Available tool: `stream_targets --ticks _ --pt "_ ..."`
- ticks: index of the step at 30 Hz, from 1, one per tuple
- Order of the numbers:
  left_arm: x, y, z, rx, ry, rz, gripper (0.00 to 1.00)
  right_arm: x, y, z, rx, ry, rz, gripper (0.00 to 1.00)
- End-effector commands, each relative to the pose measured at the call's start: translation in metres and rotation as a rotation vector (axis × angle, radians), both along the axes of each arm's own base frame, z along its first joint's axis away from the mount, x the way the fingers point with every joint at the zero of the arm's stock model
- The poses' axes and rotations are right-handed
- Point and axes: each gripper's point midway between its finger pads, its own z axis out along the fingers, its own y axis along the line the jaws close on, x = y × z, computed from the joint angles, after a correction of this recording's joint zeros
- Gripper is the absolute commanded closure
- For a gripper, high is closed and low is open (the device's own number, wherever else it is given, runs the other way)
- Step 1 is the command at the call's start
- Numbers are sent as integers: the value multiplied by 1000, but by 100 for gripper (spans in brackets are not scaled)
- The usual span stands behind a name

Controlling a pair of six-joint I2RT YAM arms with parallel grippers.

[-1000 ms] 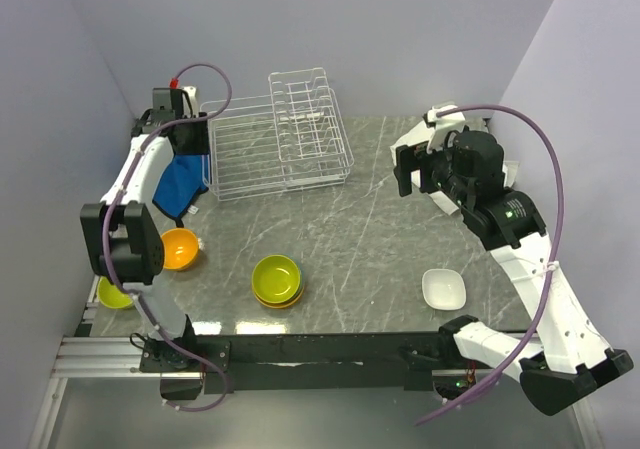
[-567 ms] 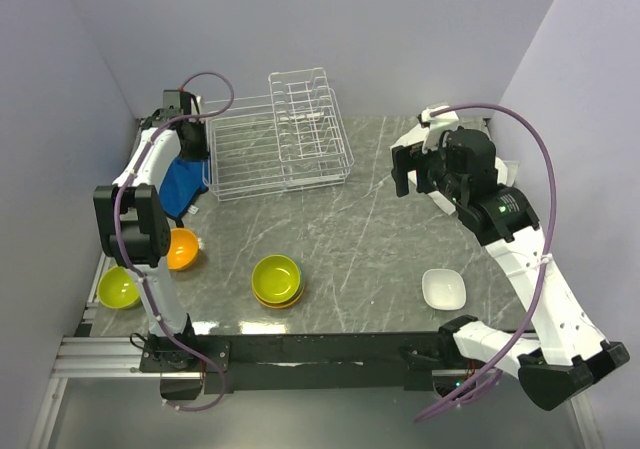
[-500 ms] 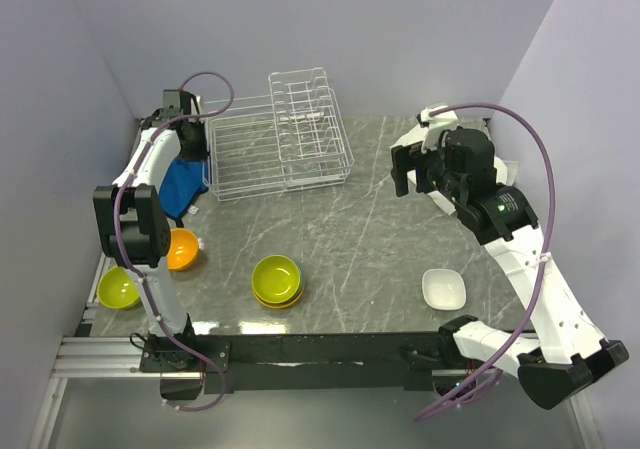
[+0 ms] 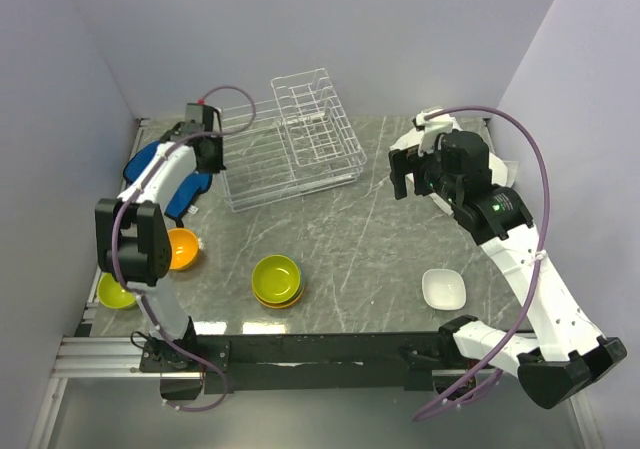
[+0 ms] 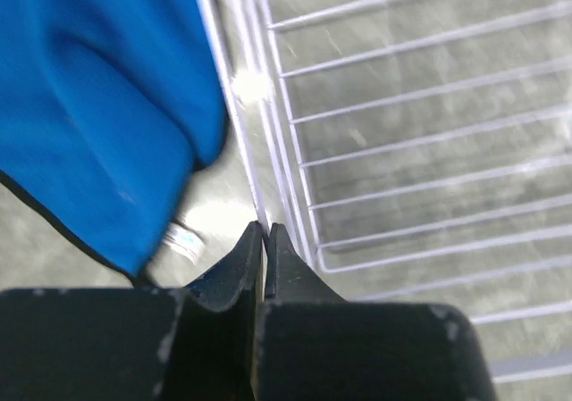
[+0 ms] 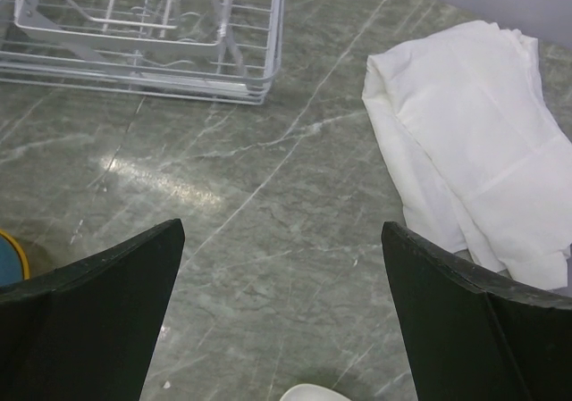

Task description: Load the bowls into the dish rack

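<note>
The left gripper (image 5: 265, 240) jaws have closed together on the dish rack's (image 4: 290, 139) left rim wire, swinging the rack askew at the table's (image 4: 380, 239) far side. No bowls are loaded yet: the lime bowl (image 4: 113, 291) is half hidden by the arm, then the orange bowl (image 4: 182, 249) and the green-topped stack (image 4: 277, 278). The right gripper (image 4: 413, 176) jaws gape, empty. A blue bowl is partly visible at the right wrist view's left edge.

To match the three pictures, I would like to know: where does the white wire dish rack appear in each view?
Top external: white wire dish rack at upper centre.
Left wrist: the rack fills the right side, its edge wire at the shut left hand.
Right wrist: the rack in the upper left corner.
Shared landmark: the grey marble table top under it.
</note>
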Motion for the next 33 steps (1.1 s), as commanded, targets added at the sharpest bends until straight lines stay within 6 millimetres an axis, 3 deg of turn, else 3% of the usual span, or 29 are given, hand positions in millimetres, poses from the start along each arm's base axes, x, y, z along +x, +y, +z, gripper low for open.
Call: stream_targets --ticks 1,6,9,10,13,16,18,20,22,25,26,28,29,31,33 --pt "-49 -78 11 -86 11 -159 99 -4 -1 8 -10 -55 20 0" --pt "-76 -99 14 -119 17 -207 96 -8 -1 3 -16 -51 32 0" --pt "-83 -115 22 -169 16 -265 74 -10 0 2 -21 -49 44 0" --pt "-85 -118 26 -179 13 -277 60 -10 1 1 -28 -48 54 0" --pt "-94 -127 53 -225 -8 -342 37 -15 11 6 -38 -52 115 0" --pt "-98 -123 98 -224 -99 -372 36 -18 30 16 -45 -72 202 0" --pt "-101 -109 126 -210 -172 -329 33 -14 48 21 -53 -69 247 0" --pt "-102 -81 147 -205 -250 -235 30 -12 75 23 -51 -61 303 1" --pt "-97 -44 152 -196 -315 -76 22 -13 101 21 -44 -52 353 2" --pt "-106 8 161 -157 -392 111 17 -1 136 17 -8 -19 378 3" --pt "-107 18 161 -153 -403 146 14 3 156 18 3 -9 400 3" --pt "-112 46 158 -147 -408 254 9 13 171 18 30 -1 346 5" --pt "-119 53 160 -159 -407 288 7 17 190 17 43 4 353 4" --pt "-128 70 178 -209 -455 357 1 21 209 13 57 27 357 7" --pt "-135 73 183 -236 -485 364 1 24 236 3 75 69 369 9"
